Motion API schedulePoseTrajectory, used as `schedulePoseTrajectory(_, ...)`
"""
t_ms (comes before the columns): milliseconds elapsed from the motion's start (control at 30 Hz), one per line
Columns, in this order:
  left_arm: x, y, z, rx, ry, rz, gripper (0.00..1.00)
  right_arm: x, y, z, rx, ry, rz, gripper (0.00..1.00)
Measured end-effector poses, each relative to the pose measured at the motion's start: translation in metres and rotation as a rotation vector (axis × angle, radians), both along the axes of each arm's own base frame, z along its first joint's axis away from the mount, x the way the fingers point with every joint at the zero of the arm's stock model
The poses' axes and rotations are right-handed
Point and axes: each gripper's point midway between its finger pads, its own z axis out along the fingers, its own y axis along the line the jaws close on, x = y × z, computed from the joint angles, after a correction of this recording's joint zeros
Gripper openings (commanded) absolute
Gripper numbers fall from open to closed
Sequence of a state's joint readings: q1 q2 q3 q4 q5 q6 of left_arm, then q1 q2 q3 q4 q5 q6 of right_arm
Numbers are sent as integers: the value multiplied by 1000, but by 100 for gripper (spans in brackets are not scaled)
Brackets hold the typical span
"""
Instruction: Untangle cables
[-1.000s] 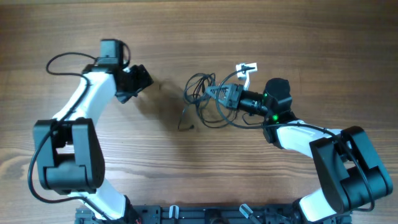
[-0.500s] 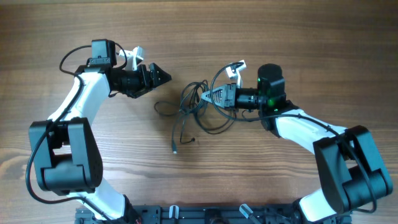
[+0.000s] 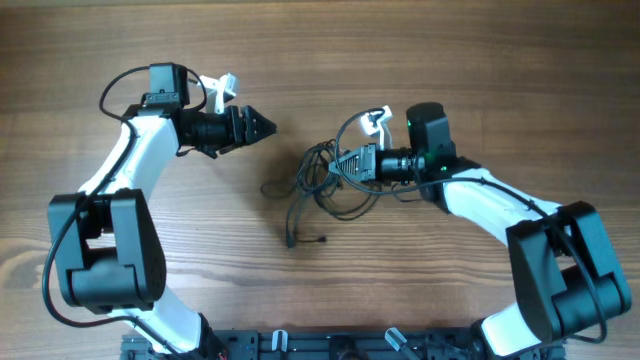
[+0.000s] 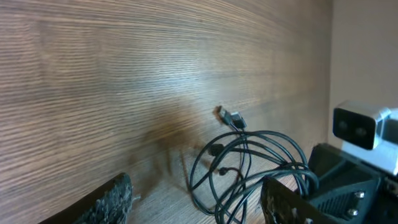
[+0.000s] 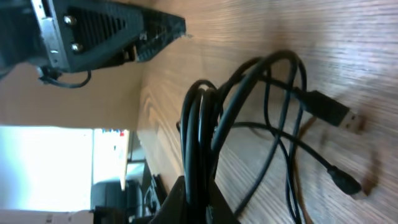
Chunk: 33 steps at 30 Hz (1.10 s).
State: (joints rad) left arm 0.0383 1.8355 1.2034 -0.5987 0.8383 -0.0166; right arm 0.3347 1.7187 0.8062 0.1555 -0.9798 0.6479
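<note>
Evidently as anchor, the cables (image 5: pixel 199 130) are pinched in the right gripper (image 3: pixel 341 165); the left gripper (image 3: pixel 267 127) is poised, fingers apart.

The table (image 3: pixel 300 60) is mid-brown wood with fine, straight grain. The cables (image 3: pixel 318 178) are black; one plug (image 5: pixel 348 118) is silver-tipped. The left arm (image 3: pixel 135 150) and right arm (image 3: pixel 490 205) are white with black joints (green light (image 3: pixel 418 154) on the right).
</note>
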Motion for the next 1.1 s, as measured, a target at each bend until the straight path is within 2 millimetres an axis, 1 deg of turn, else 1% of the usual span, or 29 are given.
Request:
schedulePoseTrajectory(133, -7, -16, 7, -40, -50, -90, 70, -4, -1, 4, -22, 1, 51, 4)
schedulePoseTrajectory(267, -14, -33, 12, -67, -83, -166, 70, 0, 1, 12, -19, -48, 76, 4)
schedulePoseTrajectory(367, -19, -45, 14, -77, -103, -214, 69, 3, 2, 16, -15, -73, 81, 4)
schedulePoseTrajectory(533, -21, -49, 15, -82, -116, -234, 65, 9, -5, 16, -14, -74, 62, 4)
schedulePoseTrajectory(667, -21, -49, 15, -81, -120, -236, 68, 15, -10, 18, -9, -75, 38, 4)
schedulePoseTrajectory(800, -23, -52, 15, -81, -121, -246, 67, 24, -11, 26, 15, -85, 10, 4)
schedulePoseTrajectory(933, -28, -65, 15, -80, -133, -290, 67, 25, -7, 37, 61, -110, 27, 4)
schedulePoseTrajectory(967, -30, -69, 15, -81, -135, -302, 66, 24, -6, 40, 74, -111, 36, 4)
schedulePoseTrajectory(1033, -33, -76, 15, -81, -142, -325, 59, 22, -5, 42, 90, -105, 50, 4)
schedulePoseTrajectory(1100, -35, -80, 15, -81, -149, -338, 49, 20, -4, 44, 100, -97, 59, 4)
